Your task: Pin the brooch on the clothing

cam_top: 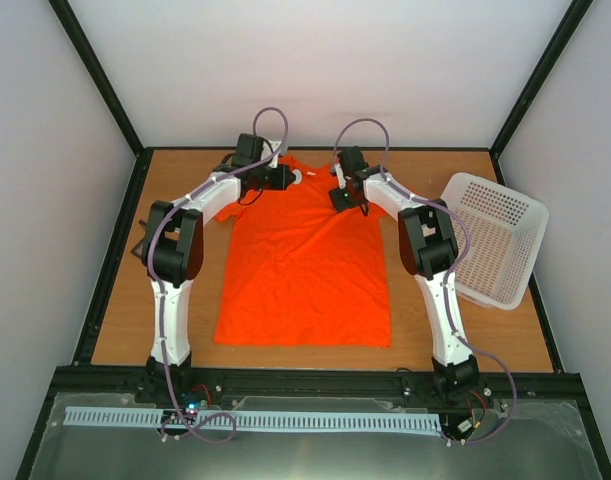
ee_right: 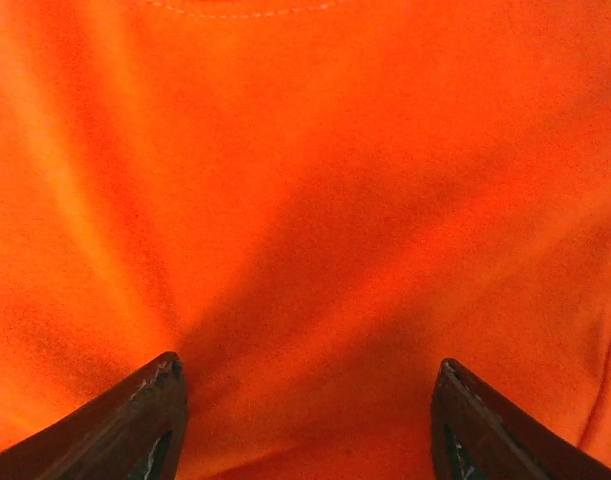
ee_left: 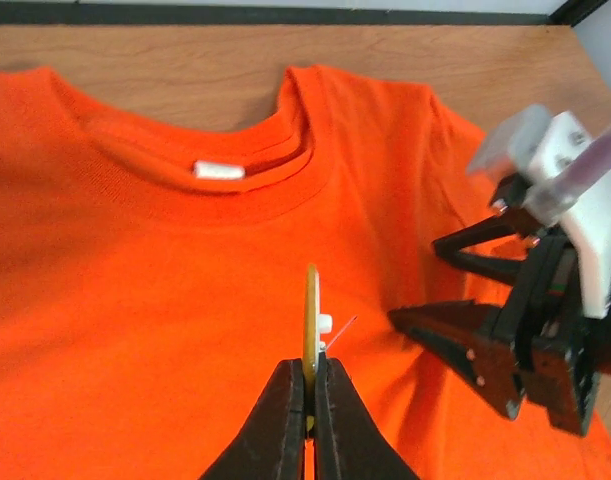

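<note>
The brooch (ee_left: pixel 311 310) shows in the close left wrist view. There it is turned edge-on, so its face is hidden, with a white clasp and a thin pin sticking out to the right; from overhead it shows as a pale round disc at the left gripper's fingers. The left gripper (ee_left: pixel 310 372) pinches its lower rim, fingers pressed together, holding it upright over the chest of the orange T-shirt (ee_left: pixel 135 300), below the collar and the white neck label (ee_left: pixel 220 170). The right gripper (ee_left: pixel 415 285) sits just beside it, spread wide, but I cannot tell if its tips touch the fabric. A dark object (cam_top: pixel 142 243) is mostly hidden behind the left arm. The white basket (cam_top: pixel 500 215) sits at the right edge of the desk (cam_top: pixel 120 330), and what shows of its inside is perforated plastic.
</note>
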